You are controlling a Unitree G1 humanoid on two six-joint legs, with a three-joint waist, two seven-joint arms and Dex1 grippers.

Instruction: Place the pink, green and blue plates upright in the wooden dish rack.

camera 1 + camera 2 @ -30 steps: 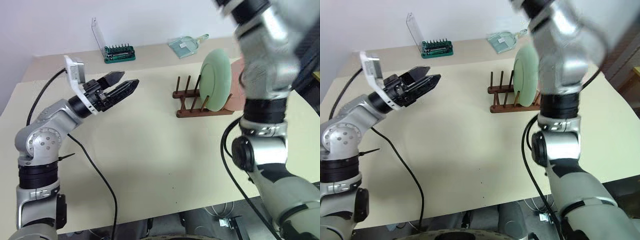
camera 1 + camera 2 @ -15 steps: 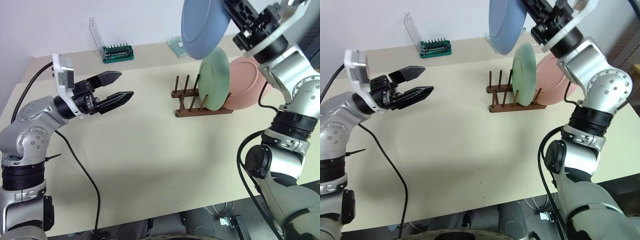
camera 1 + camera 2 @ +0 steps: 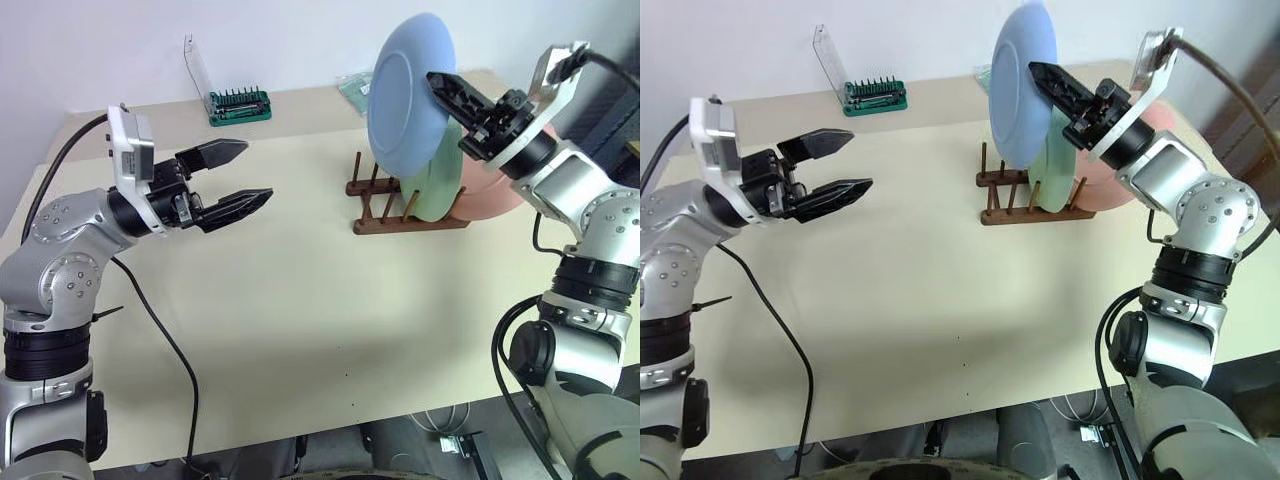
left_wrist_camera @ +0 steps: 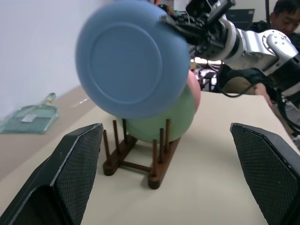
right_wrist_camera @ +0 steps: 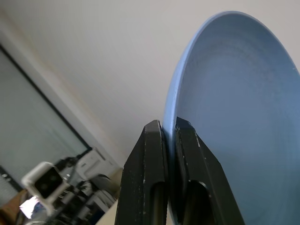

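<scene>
The left arm is bent at the elbow and reaches toward the middle of the table, well above its surface. The left gripper (image 3: 238, 171) is held about level, its two black fingers spread wide apart with nothing between them. The right arm is raised from the right side, its forearm angled up and inward. The right gripper (image 3: 447, 90) is pointed toward the robot's left and is clamped on the rim of the blue plate (image 3: 405, 92), one finger on each face. The plate appears to be carried clear of everything below it.
</scene>
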